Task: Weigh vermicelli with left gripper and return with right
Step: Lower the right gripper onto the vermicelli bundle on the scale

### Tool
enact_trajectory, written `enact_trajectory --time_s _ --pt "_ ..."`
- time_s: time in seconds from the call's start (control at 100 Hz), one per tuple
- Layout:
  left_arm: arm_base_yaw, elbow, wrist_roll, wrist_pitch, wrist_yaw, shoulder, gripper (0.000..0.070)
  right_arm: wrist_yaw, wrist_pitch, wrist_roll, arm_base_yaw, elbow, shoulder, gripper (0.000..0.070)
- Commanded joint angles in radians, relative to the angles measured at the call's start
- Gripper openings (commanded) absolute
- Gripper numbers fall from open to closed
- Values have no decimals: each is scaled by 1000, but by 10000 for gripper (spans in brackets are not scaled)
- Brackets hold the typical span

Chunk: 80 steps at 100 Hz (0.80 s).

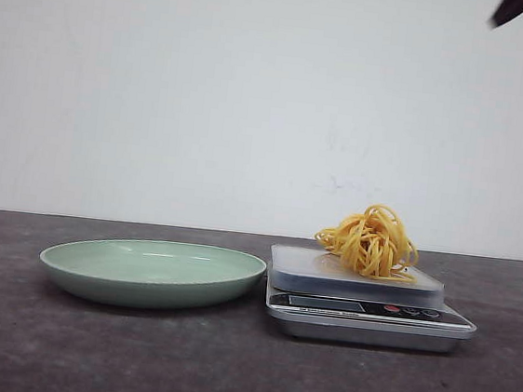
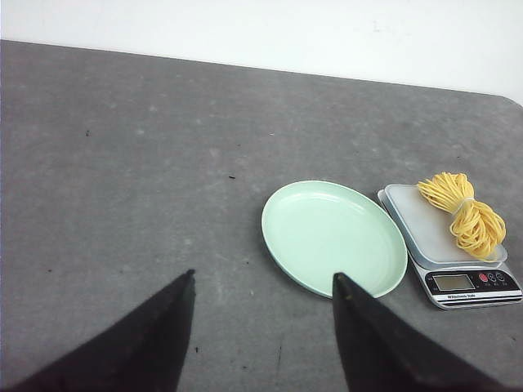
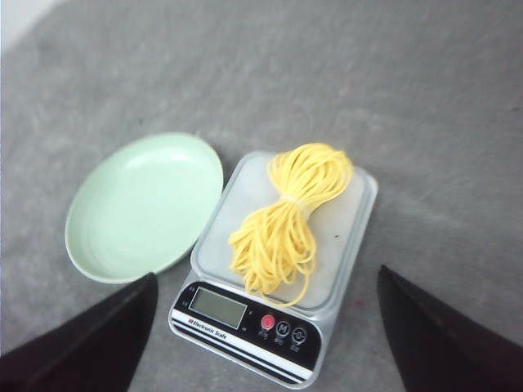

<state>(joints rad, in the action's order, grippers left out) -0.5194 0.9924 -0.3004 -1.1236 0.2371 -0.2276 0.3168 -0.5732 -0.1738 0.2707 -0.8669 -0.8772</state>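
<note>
The vermicelli is a yellow nest lying on the platform of a small kitchen scale. It also shows in the left wrist view and the right wrist view. The pale green plate sits empty to the left of the scale. My left gripper is open and empty, high above the dark table, left of the plate. My right gripper is open and empty, high above the scale; its fingertips show at the top right of the front view.
The scale has a blank display and a red button on its front panel. The plate lies close beside it. A white wall stands behind the dark grey table.
</note>
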Motion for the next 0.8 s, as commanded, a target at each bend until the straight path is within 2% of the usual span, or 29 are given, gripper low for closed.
enact_trajectory --time_s 0.0,0.18,0.24,0.29,0.79 --pt "-4 9 -1 7 2 -4 310 -45 17 -20 53 -56 -69 528" --pt "-4 9 -3 6 2 -4 310 -72 11 -37 126 -178 -289 517" --pt "-4 9 -3 0 3 -4 310 -71 11 -52 127 -215 -357 459" --pt "-4 9 -3 -7 3 -4 310 -72 11 -55 127 -241 -409 439" --pt "-4 9 -3 -33 3 -4 310 -56 13 -85 120 -353 -764 440"
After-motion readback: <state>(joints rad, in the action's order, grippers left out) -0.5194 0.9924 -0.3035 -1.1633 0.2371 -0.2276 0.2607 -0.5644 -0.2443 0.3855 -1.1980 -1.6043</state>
